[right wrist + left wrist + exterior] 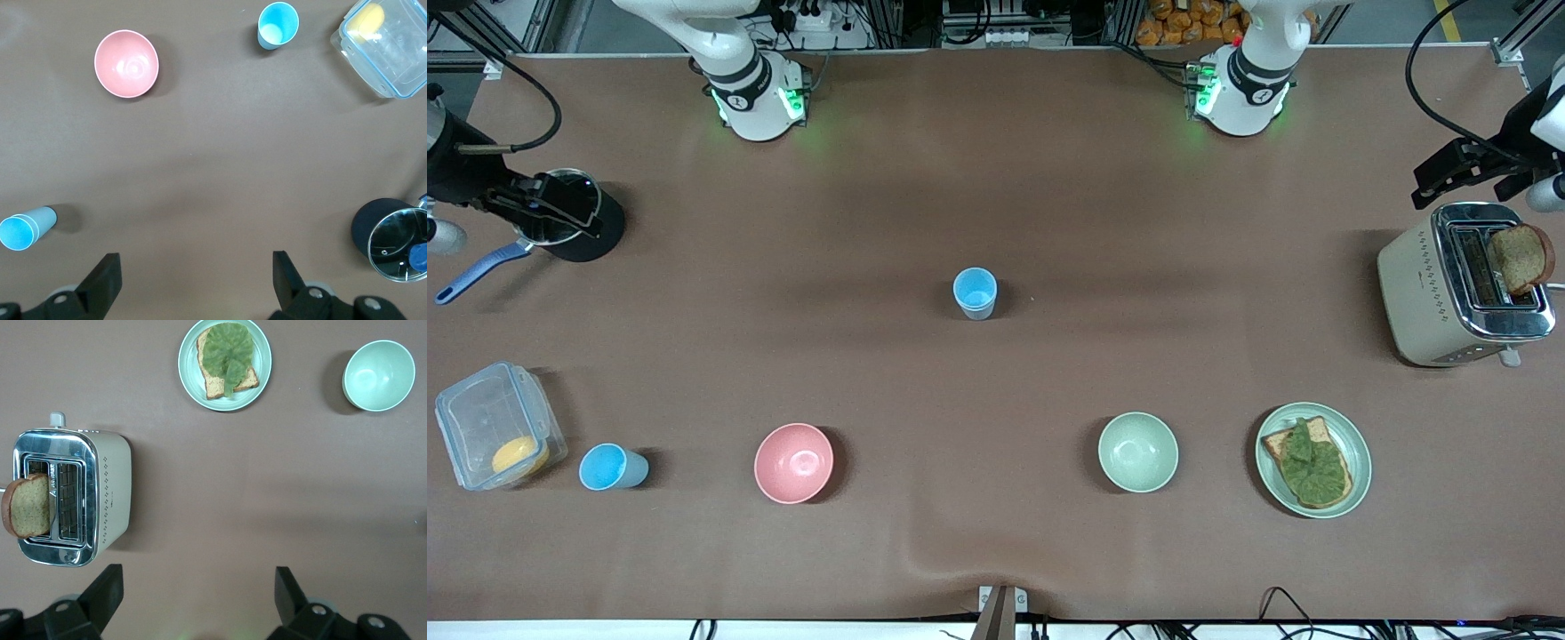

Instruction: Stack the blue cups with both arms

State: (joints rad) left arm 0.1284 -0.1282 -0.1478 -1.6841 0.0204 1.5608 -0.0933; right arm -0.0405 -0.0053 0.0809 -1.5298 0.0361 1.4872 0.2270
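Biggest worry from here imo: the two blue cups sit well apart, so one has to travel a long way. The middle cup (975,292) stands upright mid-tabletop, and the other cup (612,468) is close to the front camera at the right arm's end, just beside a clear plastic container (498,425), between it and the pink bowl (793,462). A sloppy reach there could bump the container or tip the cup, since these look light. A squeeze off-centre could also pop a cup out, and a tilted carry could jam the stack.

Hands: the left hand (1463,169) hangs over the toaster (1463,283), fingers (103,590) spread wide, holding nothing. The right hand (543,209) is over the small pot (569,213), fingers (103,275) also wide apart, empty
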